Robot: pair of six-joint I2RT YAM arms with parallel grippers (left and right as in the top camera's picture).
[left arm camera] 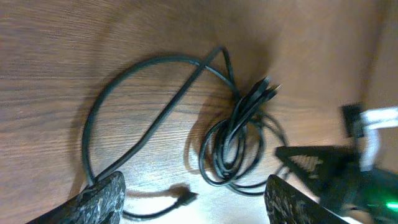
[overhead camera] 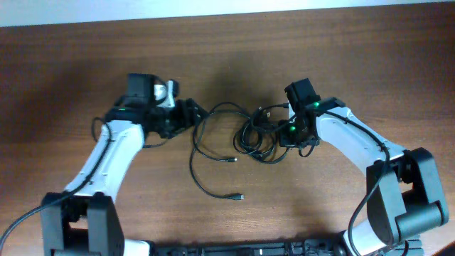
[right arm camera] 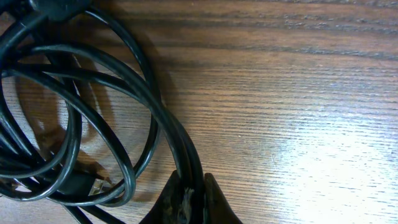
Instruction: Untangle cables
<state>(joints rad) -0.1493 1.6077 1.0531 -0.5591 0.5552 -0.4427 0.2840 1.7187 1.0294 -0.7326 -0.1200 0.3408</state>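
Of the two hands, the right hand (right arm camera: 188, 194) is pressed together on two black strands of the cables (left arm camera: 233, 124), which lie as one tangled coil plus one loose loop on the bench (overhead camera: 284, 43), and the left hand (left arm camera: 194, 198) is spread, holding nothing.

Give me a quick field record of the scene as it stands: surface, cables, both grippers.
surface: wooden table
cables: thin black cords, most knotted in overlapping loops near the table centre
loose loop: one wide strand spread out on the left side of the knot, plug ends lying on the wood
left gripper: open, over the loose loop, holding nothing
right gripper: shut on two strands at the edge of the knot
task state: not yet untangled
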